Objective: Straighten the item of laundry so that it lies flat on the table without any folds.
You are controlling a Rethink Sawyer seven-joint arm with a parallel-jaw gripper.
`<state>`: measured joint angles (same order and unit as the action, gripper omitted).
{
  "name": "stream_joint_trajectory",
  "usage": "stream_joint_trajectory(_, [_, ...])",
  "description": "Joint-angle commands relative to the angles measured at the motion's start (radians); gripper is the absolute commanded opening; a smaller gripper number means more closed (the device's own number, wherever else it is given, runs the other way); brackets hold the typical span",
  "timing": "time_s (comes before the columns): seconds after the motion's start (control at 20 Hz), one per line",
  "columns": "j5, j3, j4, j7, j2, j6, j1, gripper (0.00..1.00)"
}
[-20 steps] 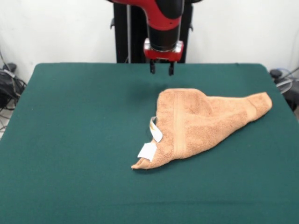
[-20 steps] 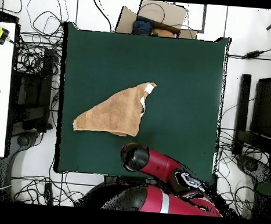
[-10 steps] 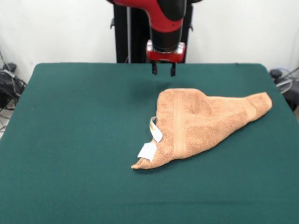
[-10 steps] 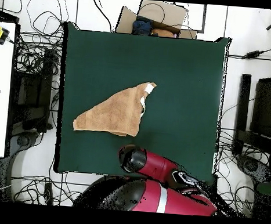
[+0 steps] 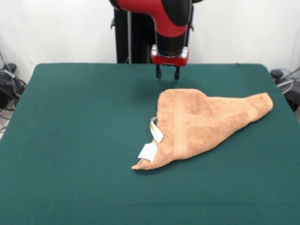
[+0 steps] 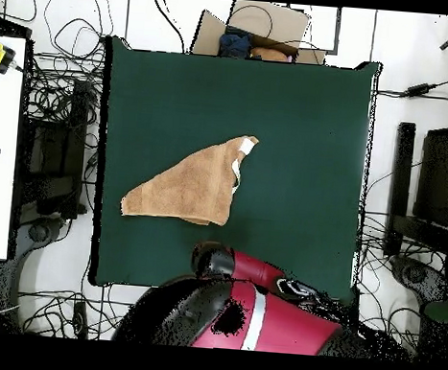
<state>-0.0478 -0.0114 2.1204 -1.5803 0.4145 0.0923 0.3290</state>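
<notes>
Green felt covers the table (image 5: pixel 70 140) in the front view, with a white wall behind it. Right of centre lies the orange-tan towel (image 5: pixel 206 123), folded over itself into a rough triangle: one narrow end points toward 2 o'clock, another tip toward 7 o'clock, and a woven band runs down its left part. Two white tags (image 5: pixel 152 140) stick out at its left edge. At 12 o'clock from the towel the gripper (image 5: pixel 168 73) hangs on the red and black arm (image 5: pixel 168 23), above the cloth's far edge and clear of it, its two short fingers spread apart with nothing between them.

Seen from overhead, the table (image 6: pixel 302 103) fills the middle and the towel (image 6: pixel 184 188) lies left of centre, tags (image 6: pixel 244 148) toward 1 o'clock. Below it, at 6 o'clock, the arm (image 6: pixel 257 301) hides the gripper
</notes>
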Motion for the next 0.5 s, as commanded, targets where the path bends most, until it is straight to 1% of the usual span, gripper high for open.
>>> stream_joint_trajectory(0.05, [0.058, 0.025, -0.025, -0.249, -0.051, -0.085, -0.018, 1.00])
stream_joint_trajectory(0.5, [0.047, 0.030, -0.040, -0.242, -0.073, -0.134, -0.011, 1.00])
